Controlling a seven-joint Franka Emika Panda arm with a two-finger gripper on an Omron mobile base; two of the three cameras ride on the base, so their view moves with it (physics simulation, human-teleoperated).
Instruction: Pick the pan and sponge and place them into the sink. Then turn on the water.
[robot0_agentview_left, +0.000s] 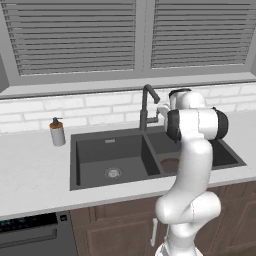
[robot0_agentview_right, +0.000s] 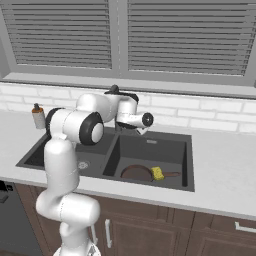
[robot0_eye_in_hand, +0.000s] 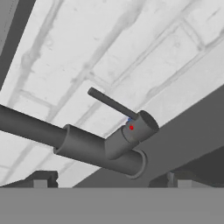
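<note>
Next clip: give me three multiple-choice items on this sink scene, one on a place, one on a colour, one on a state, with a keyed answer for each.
1. Where is the pan?
A. on the counter
B. in the sink
C. on the windowsill

2. What colour is the sponge?
A. yellow-green
B. blue
C. red

3. How do the fingers stand at the faucet?
A. shut on the lever
B. shut on the spout
C. open, gripping nothing

Answers:
1 B, it lies in the basin nearer the right base camera.
2 A, seen beside the pan.
3 C, tips wide apart before the lever.
</note>
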